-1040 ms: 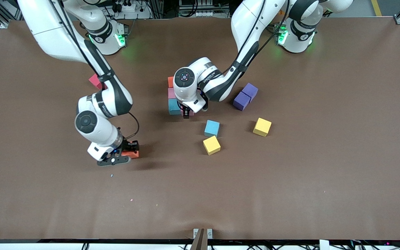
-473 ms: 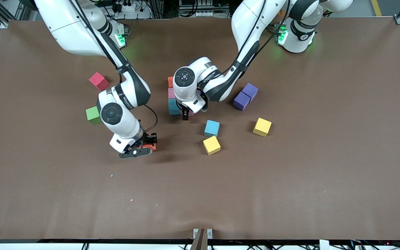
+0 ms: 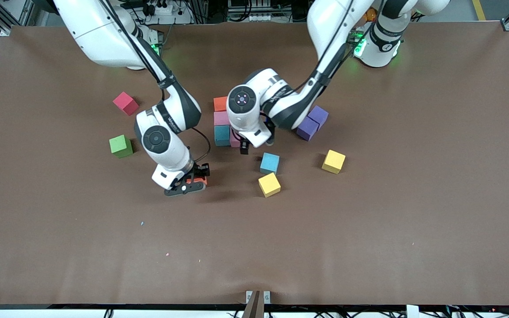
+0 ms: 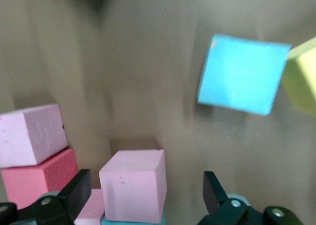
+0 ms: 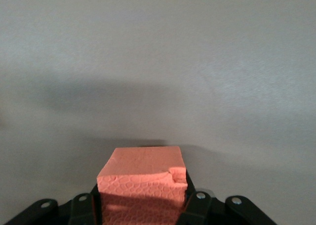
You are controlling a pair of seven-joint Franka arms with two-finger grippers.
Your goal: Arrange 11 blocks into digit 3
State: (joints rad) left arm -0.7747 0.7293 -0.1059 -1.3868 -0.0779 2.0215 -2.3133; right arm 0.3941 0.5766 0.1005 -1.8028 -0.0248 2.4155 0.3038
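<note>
The right gripper (image 3: pixel 191 181) is clamped on an orange cube (image 5: pixel 142 185), held above the table (image 3: pixel 369 229) toward the right arm's end of the block group. The left gripper (image 3: pixel 254 143) hangs over a pink cube (image 4: pixel 134 184) with its fingers spread wide, touching nothing. At mid-table, away from every edge, an orange block (image 3: pixel 220 104), a pink block (image 3: pixel 221 118) and a teal block (image 3: pixel 222 135) form a touching column. A light blue cube (image 3: pixel 270 163), two yellow cubes (image 3: pixel 269 184) (image 3: pixel 333 161), a green cube (image 3: pixel 120 146) and a red cube (image 3: pixel 125 103) lie loose.
</note>
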